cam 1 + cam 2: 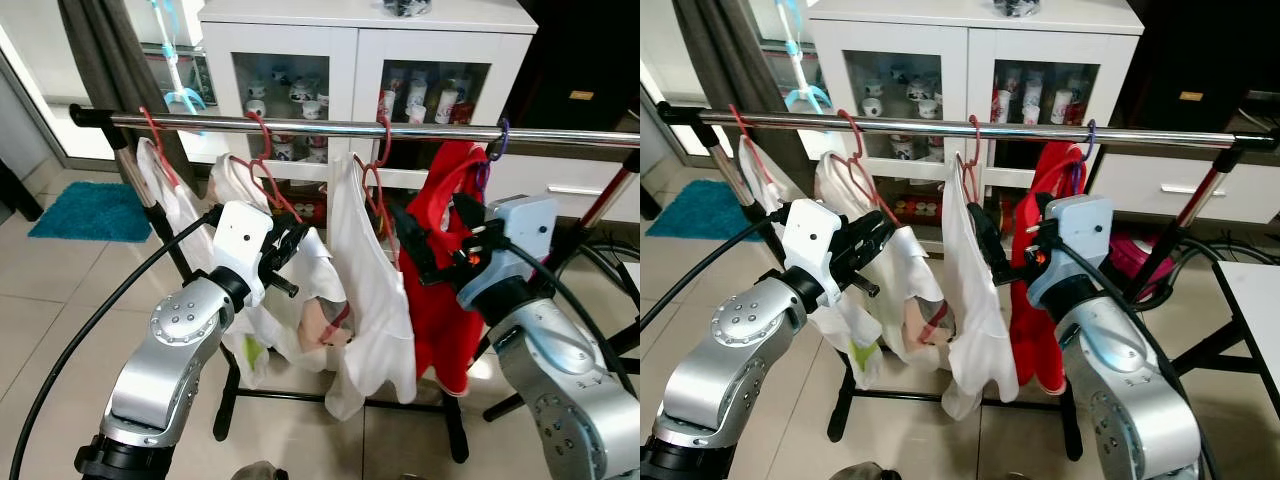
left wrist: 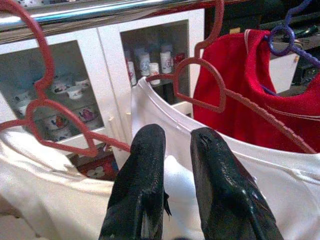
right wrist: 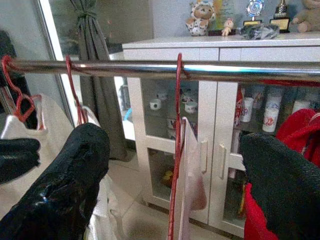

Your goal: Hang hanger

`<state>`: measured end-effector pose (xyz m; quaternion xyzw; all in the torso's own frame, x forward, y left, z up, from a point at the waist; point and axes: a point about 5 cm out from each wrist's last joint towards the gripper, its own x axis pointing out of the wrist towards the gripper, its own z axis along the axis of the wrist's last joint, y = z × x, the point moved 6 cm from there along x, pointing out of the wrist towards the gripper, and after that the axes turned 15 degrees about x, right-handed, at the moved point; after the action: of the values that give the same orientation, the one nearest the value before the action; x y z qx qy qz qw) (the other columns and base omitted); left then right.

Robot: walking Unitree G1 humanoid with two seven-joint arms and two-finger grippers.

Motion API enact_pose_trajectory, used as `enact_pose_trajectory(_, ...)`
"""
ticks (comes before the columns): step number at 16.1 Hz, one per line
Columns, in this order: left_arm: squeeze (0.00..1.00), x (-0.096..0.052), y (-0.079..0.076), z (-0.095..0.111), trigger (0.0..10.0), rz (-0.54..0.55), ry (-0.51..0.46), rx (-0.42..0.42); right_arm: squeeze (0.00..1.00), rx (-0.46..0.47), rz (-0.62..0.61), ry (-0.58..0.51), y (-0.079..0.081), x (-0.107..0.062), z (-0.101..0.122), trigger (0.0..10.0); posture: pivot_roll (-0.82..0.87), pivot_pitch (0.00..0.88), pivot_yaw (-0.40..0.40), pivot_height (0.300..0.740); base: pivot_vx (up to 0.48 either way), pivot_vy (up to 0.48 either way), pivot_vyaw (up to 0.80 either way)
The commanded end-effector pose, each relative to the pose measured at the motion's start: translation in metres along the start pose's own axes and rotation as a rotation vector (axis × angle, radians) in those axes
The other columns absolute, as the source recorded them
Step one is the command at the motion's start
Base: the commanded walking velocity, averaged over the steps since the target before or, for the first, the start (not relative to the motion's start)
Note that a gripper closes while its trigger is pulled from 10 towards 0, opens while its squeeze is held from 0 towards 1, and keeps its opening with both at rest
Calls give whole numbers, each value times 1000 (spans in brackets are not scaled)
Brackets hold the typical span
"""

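Across the frame runs a steel rail [image 1: 400, 130], with a white cabinet [image 1: 355, 60] of cups behind it and a blue mat [image 1: 90, 210] on the floor far left.

Leftmost item: white garment [image 1: 165, 195] on a red hanger [image 1: 155, 135], hooked over the rail.

Second item: white shirt [image 1: 310, 290] on a red hanger [image 1: 262, 165], hooked over the rail. Left gripper [image 1: 290, 245] at this shirt's shoulder, fingers [image 2: 142, 185] a little apart, nothing between them.

Third item: white top [image 1: 365, 290] on a red hanger [image 1: 378, 170], hook over the rail, hanging free between the two grippers.

Right gripper [image 1: 425, 245] just beside that top, fingers [image 3: 65, 190] spread wide, the hanger wire seen in the gap, not clamped.

Rightmost item: red shirt [image 1: 440, 300] on a purple hanger [image 1: 495, 150], hooked over the rail, close behind the right gripper.
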<state>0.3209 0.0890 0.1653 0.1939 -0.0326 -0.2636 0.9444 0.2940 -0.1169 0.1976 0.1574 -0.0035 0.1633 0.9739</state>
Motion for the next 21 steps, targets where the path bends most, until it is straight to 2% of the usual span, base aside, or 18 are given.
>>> enact_pose_trajectory(1, 0, 0, 7, 6, 10000, 22, -16, 10, 1000, -24, -85, 34, -14, 0, -10, 10000, 7, 0, 41, 740, 0, 0, 0)
enact_pose_trajectory(5, 0, 0, 6, 5, 10000, 22, -11, 7, 1000, -53, -142, 44, -22, 2, -13, 10000, 5, 0, 40, 740, 0, 142, 0)
enact_pose_trajectory(10, 0, 2, 6, 3, 10000, 23, -7, 6, 1000, 23, -160, 19, -24, -3, -18, 10000, -4, 0, 44, 740, 0, 337, 0)
enact_pose_trajectory(19, 0, 0, 9, 1, 10000, 32, 3, 10, 1000, 46, -155, 26, -23, -4, -27, 10000, 8, 7, 45, 740, 0, 338, 0)
enact_pose_trajectory(20, 0, 1, 9, 0, 10000, 32, 5, 5, 1000, 49, -159, 27, -24, -5, -28, 10000, 7, 7, 46, 740, 0, 334, 0)
enact_pose_trajectory(21, 0, 1, 9, -2, 10000, 41, 9, -35, 1000, 49, -166, 30, -25, -5, -29, 10000, 5, 7, 47, 740, 0, 326, 0)
